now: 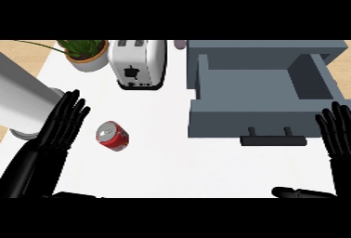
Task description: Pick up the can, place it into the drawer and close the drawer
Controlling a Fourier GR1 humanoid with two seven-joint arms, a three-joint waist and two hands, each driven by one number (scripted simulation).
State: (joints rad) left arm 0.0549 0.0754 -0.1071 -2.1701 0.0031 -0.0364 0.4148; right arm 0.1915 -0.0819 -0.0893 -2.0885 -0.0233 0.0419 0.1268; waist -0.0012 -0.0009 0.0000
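Left hand point(58, 128) shows at the view's left side, fingers straight and close together, pointing away from the robot; it holds nothing and touches nothing that can be seen. Behind it stands a tall grey cylinder point(24, 104), partly cut by the left edge. Just to the right of this hand lies the can point(113, 135), red with a silver top, standing upright on the white bench point(171, 162), near the fingers but apart from them. Farther back on the bench stand a potted plant point(86, 53) and, beside it, a white toaster point(139, 63). Right of the toaster is the grey drawer point(264, 100), pulled open, its hollow showing nothing inside and its dark handle point(273, 135) facing the robot. The can lies well apart from the drawer, to its left. Right hand point(337, 132) shows at the view's right edge, just beside the drawer's front corner, fingers straight and upward, holding nothing.
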